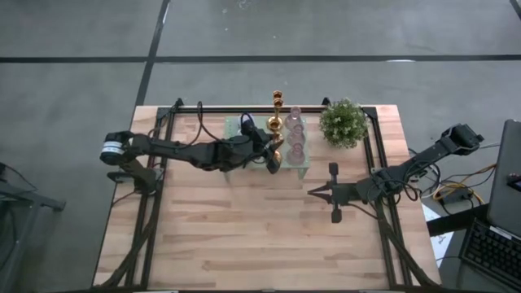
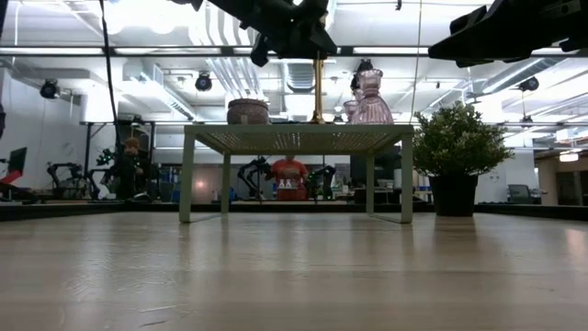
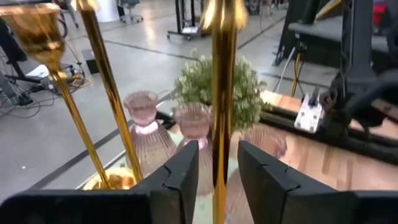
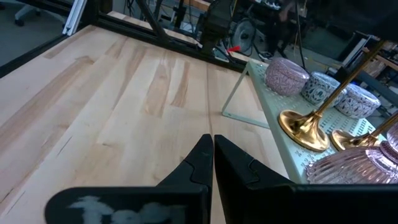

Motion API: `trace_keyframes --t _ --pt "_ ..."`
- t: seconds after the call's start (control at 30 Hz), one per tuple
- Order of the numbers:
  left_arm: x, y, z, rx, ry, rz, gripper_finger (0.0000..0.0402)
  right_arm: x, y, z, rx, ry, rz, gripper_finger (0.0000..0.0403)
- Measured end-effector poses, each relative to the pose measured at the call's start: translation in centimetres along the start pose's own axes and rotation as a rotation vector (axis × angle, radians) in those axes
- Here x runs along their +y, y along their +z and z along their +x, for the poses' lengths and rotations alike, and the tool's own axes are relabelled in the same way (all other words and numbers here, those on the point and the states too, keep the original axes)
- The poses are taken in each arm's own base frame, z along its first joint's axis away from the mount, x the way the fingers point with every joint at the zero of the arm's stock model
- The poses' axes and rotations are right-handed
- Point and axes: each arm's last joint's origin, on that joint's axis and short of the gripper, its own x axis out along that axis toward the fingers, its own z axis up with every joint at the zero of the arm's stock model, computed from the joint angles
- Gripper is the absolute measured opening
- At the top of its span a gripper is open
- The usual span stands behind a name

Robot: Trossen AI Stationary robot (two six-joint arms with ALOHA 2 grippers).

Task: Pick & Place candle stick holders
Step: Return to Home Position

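Left gripper [image 3: 219, 152]: fingers spread either side of a gold stem, small gap each side. Candle stick holders [image 3: 222, 93]: three, upright on the pale green shelf [image 2: 299, 138]; one between the fingers, two just beside. Pink glass holders [image 3: 144, 134]: just beyond. Right gripper [image 4: 212, 149]: fingers pressed together, empty, over bare table [image 4: 112, 106], just beside the shelf

candle stick holders [image 3: 222, 74]: glossy gold metal | table [image 1: 244, 236]: matt pale wood
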Motion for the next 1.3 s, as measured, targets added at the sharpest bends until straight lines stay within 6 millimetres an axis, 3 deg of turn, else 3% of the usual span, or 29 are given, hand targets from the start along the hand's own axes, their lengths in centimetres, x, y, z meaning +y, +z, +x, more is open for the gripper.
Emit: trace_keyframes --t 0.37,0.87,1.0,1.1,1.3 --pt "0.2 -0.7 -0.4 0.091 0.009 0.03 0.012 0.0 0.0 0.0 0.0 0.0 0.0 0.0009" --pt "-0.1 -0.2 -3.0 0.159 -0.021 0.084 0.0119 0.0 0.0 0.0 0.0 0.0 0.0 0.0009" --pt "-0.5 -0.5 -4.1 0.163 -0.05 0.102 0.012 0.0 0.0 0.0 -0.001 0.0 0.0 0.0009" --pt "-0.8 -1.9 -5.2 0.188 -0.079 0.124 0.0119 0.0 0.0 0.0 0.0 0.0 0.0 0.0009" --pt "-1.9 -4.3 -9.0 0.128 -0.207 0.06 0.0119 0.0 0.0 0.0 0.0 0.0 0.0 0.0009"
